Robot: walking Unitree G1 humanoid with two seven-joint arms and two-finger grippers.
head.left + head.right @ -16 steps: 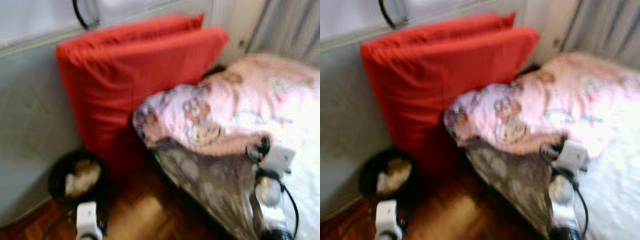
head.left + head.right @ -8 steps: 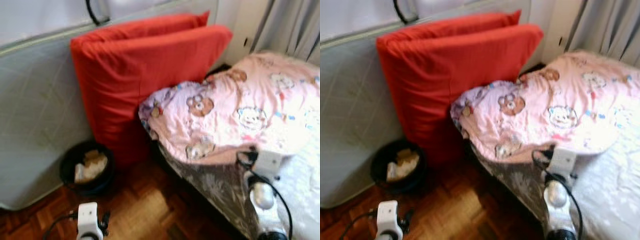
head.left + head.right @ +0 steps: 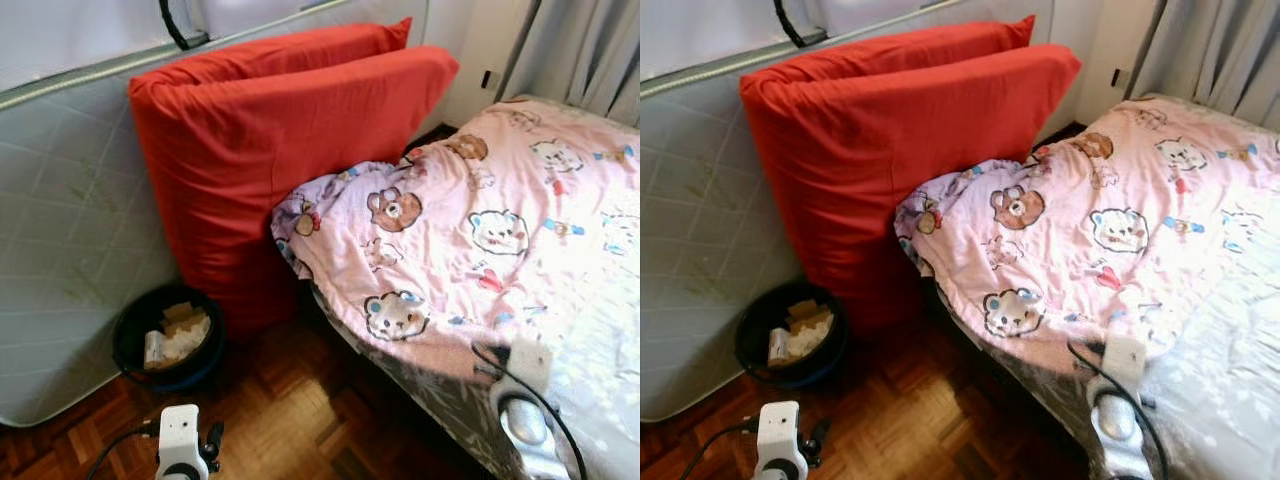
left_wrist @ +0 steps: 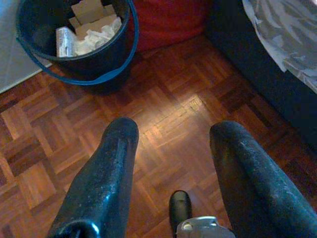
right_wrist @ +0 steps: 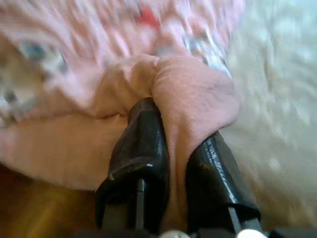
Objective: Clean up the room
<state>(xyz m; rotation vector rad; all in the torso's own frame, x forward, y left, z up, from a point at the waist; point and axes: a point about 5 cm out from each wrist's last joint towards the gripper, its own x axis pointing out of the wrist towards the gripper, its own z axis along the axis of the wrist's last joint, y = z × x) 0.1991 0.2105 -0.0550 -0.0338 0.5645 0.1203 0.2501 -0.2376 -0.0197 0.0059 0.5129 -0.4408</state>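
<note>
Blanket point(image 3: 470, 230) pinched at its edge by the right gripper point(image 5: 171, 148), spread over the bed point(image 3: 610, 380).

Right fingers press together on a fold of the pink bear-print fabric near the bed's corner. The left gripper point(image 4: 171, 163) hangs over parquet floor point(image 4: 163, 114), fingers spread and holding nothing. A dark bin point(image 3: 165, 335) of paper scraps stands beside the red cushions point(image 3: 270, 150) leaning on a mattress point(image 3: 70, 230).

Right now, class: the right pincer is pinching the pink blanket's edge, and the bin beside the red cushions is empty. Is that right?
Not quite. The bin holds cardboard and crumpled paper, as the left wrist view shows. The right pincer does pinch the pink blanket, and the bin sits beside the red cushions.
</note>
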